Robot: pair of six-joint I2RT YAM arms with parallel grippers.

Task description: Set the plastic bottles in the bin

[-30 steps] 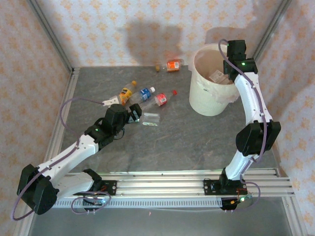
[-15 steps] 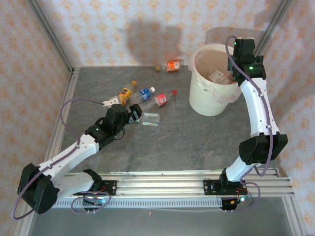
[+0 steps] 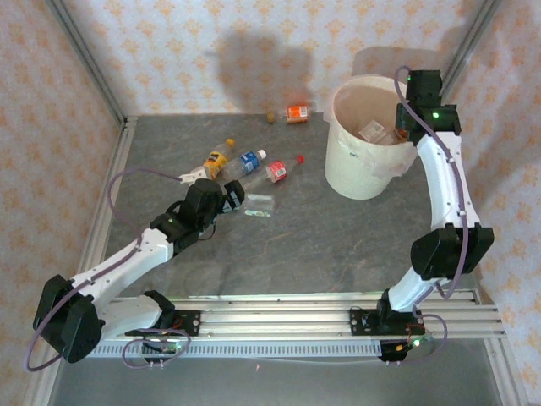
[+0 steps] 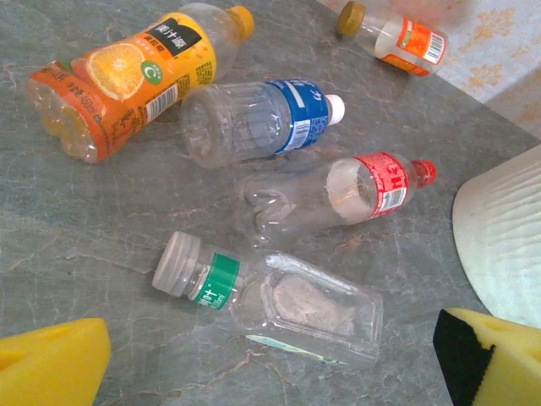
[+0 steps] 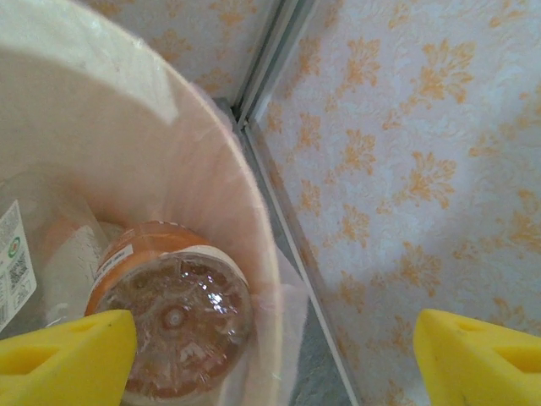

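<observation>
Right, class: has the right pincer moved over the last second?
Yes. In the top view the right pincer has shifted right, from over the bin's inside toward its right rim.

The bin [image 3: 355, 173] stands at the far right of the table [image 3: 338, 245], with bottles [image 5: 173, 317] lying in it. 4 bottles [image 3: 251, 161] lie clustered left of the bin, mid-table, and 1 more bottle [image 3: 296, 112] lies behind them, near the back wall [image 3: 211, 51]

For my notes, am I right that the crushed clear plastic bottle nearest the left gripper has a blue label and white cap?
No: in the left wrist view the crushed clear plastic bottle has a green label and white cap.
</observation>
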